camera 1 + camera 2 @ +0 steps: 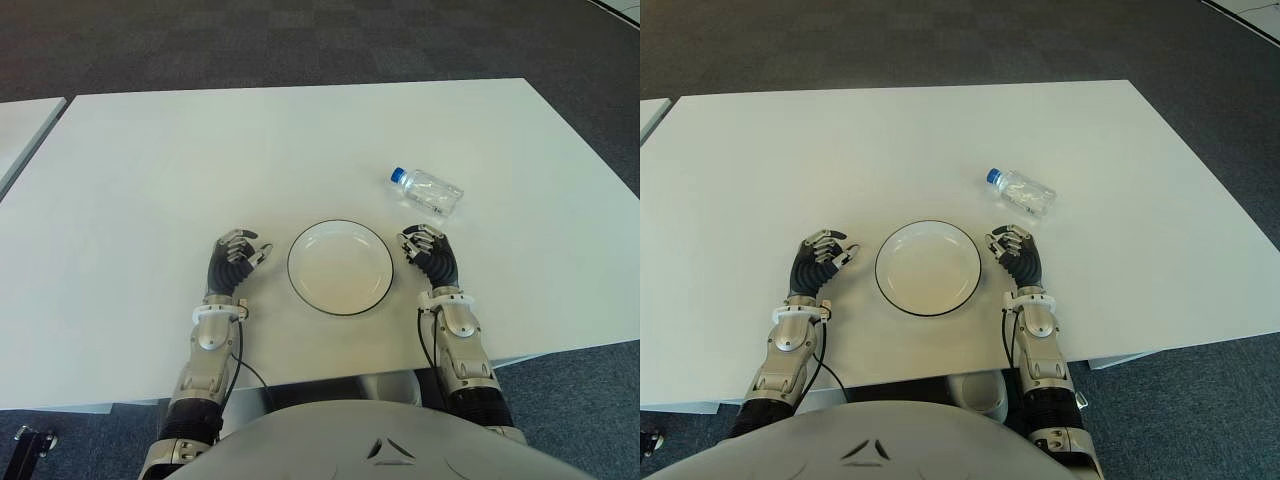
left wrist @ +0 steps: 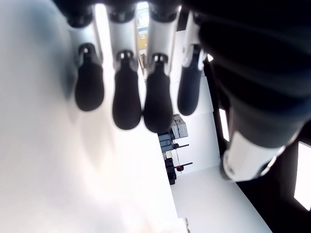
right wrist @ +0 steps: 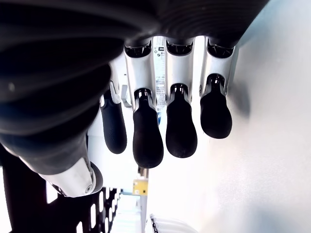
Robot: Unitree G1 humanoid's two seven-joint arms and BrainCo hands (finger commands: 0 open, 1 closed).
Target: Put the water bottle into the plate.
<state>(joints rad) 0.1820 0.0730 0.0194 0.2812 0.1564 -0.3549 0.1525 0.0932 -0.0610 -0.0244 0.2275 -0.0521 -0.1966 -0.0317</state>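
Left hand (image 1: 236, 258): we saw it just left of the plate, fingers loosely curled and holding nothing; its fingertips (image 2: 126, 104) were smooth dark rubbery pads on pale metal links.

Table (image 1: 180, 160): we found a flat, matte white top with squared edges.

Plate (image 1: 341, 300): we noted a round, shallow white dish with a thin dark rim, glossy, nothing in it.

Right hand (image 1: 428, 252): we saw it just right of the plate, fingers relaxed and holding nothing, the bottle beyond it.

Water bottle (image 1: 427, 190): we saw it lying on its side on the table, beyond and right of the plate; clear thin plastic, ribbed, with a blue cap.

Risk: we judged that the round body could roll away if a finger nudged it before closing, and that the slick, thin wall might slip or buckle under an uneven squeeze. Dropped onto the shallow plate, it might roll over the low rim.
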